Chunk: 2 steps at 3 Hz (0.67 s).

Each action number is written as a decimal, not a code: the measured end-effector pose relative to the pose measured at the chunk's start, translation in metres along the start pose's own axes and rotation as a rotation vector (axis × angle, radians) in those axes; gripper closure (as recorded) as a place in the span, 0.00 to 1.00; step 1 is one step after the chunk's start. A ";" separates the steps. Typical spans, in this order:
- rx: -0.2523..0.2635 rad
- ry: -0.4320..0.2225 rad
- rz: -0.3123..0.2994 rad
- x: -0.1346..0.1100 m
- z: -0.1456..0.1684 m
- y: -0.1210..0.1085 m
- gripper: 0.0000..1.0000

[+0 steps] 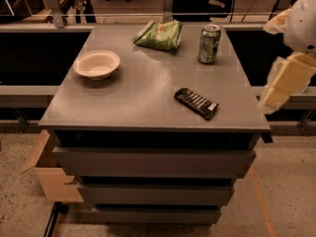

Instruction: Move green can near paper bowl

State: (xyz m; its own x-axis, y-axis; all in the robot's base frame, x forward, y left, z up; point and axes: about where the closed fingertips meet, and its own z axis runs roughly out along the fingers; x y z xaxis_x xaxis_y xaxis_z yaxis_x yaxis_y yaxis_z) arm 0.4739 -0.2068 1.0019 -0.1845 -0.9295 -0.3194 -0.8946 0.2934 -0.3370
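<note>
The hand (282, 83) hangs at the right edge of the view, off the side of the surface (143, 90) and well above its level. It holds nothing. It is spread wide open. It is well apart from everything on the top.

Nearest to it among the task's things is the green can (209, 44), standing upright near the far right corner of the surface, untouched. Just beside the can, toward the middle of the far edge, lies a crinkled green snack bag (160, 34). A dark wrapped snack bar (196, 102) lies flat near the front right, between the hand and the middle of the surface. The paper bowl (97, 64) sits upright and empty on the left side, well apart from the can. Under the surface are grey drawers, and an open cardboard box (47, 172) stands on the floor at the lower left.

By my reading the task has barely begun: this is the approach to the can, with no grasp made. The next move calls for reaching in over the right edge toward the far corner, closing around the can's body while it stays upright, and keeping clear of the snack bag close beside it. After that, the can must cross the surface to the bowl.
</note>
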 end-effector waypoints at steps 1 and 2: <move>0.030 -0.086 0.074 -0.005 0.013 -0.030 0.00; 0.073 -0.156 0.169 -0.013 0.035 -0.058 0.00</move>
State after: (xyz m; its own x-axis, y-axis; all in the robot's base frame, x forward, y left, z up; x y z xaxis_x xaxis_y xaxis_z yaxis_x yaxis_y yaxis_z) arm 0.5430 -0.2037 0.9945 -0.2589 -0.8216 -0.5079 -0.8234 0.4626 -0.3286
